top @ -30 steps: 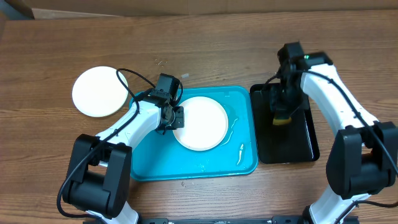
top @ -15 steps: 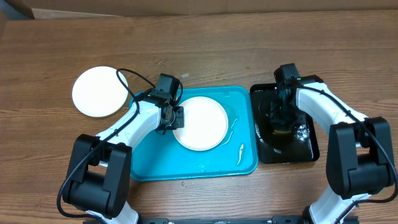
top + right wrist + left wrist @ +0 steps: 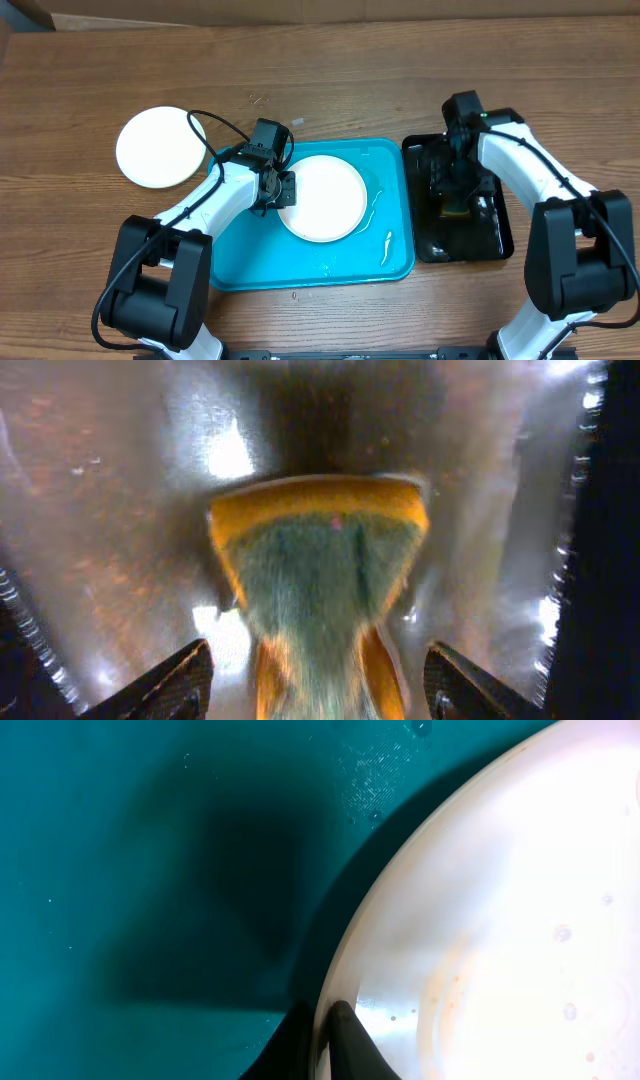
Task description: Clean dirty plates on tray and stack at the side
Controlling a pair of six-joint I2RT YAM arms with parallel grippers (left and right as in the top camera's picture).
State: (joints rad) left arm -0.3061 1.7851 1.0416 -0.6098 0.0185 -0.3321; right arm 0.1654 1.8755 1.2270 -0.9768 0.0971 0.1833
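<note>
My left fingers (image 3: 343, 1038) are clenched on the left rim of the round white plate (image 3: 322, 198), which sits inside the big turquoise plastic tray (image 3: 250, 260), toward its upper middle. The wrist view shows droplets and a faint orangey tint on the plate. The right fingers (image 3: 185, 682) are released, spread wide either side of a yellow sponge (image 3: 320, 560) with a green scrubby face. It's lying on the wet narrow black tray (image 3: 497, 240), neither finger touching it. Another round pale plate (image 3: 158, 148) sits on the wooden worktop (image 3: 350, 80), just left of the turquoise tray.
</note>
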